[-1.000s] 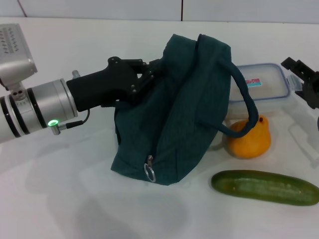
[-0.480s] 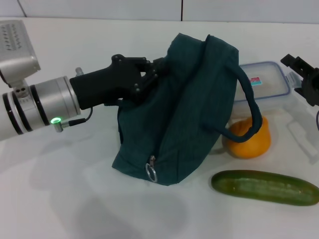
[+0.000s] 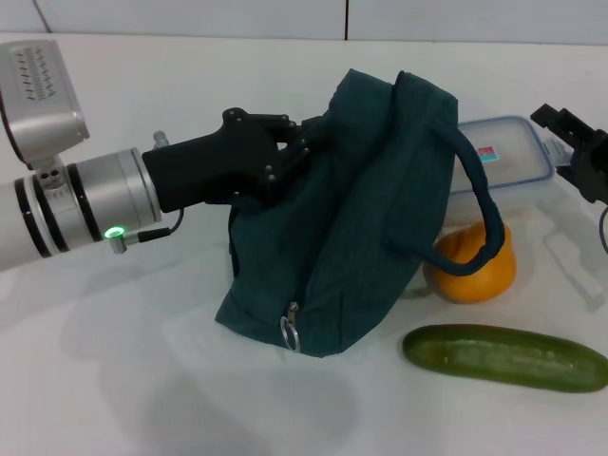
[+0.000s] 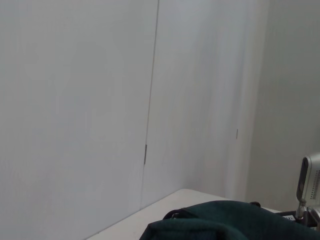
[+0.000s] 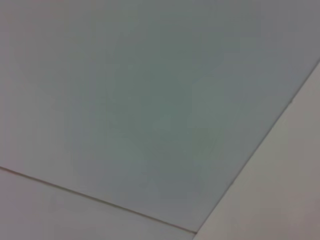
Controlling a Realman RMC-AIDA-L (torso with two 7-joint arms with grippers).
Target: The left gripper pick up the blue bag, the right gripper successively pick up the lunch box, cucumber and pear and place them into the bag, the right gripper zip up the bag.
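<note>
While the left gripper is clamped on the upper edge of the blue bag, the bag hangs lifted and tilted, its lower corner on the table. Zipper ring dangles near that bottom corner. 1 handle loops down over the pear, which sits just beside the bag. Lunch box lies behind the pear, partly hidden by the bag. Cucumber lies flat in front of the pear. Right gripper sits at the far right edge near the lunch box; its fingers are partly open.
</note>
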